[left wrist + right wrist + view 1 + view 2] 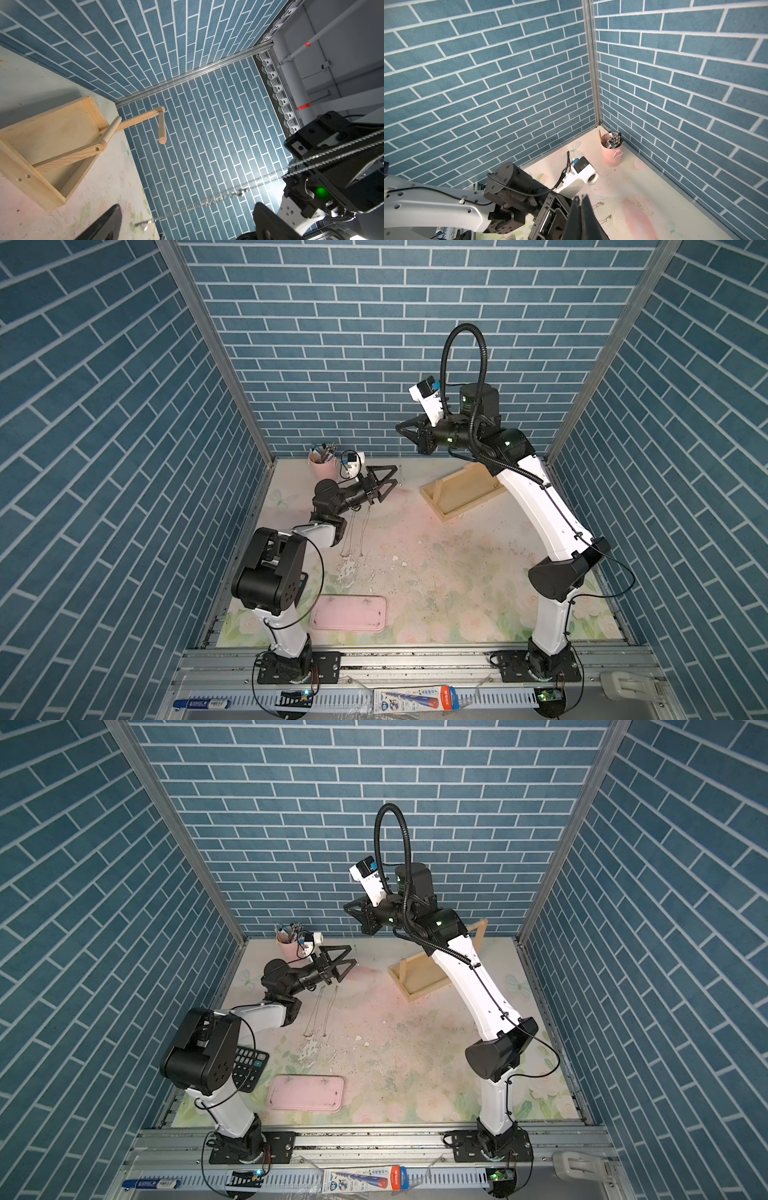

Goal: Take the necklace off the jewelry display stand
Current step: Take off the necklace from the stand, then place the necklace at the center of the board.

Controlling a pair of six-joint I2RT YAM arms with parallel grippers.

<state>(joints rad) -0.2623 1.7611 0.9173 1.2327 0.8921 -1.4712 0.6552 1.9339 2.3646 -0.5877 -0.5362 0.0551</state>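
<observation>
Two pincers attend one necklace (239,191): the right pincer (399,429), high up beside the jewelry display stand (461,491), is clamped on the chain, which dangles clear of the stand. Farther from the stand and lower, the left pincer (397,475) gapes wide, the chain's tail hanging near it.

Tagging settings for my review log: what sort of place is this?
Probably a lab test booth, not a home: brick-print wall panels in aluminium framing, left arm and right arm bolted to a front rail.
</observation>
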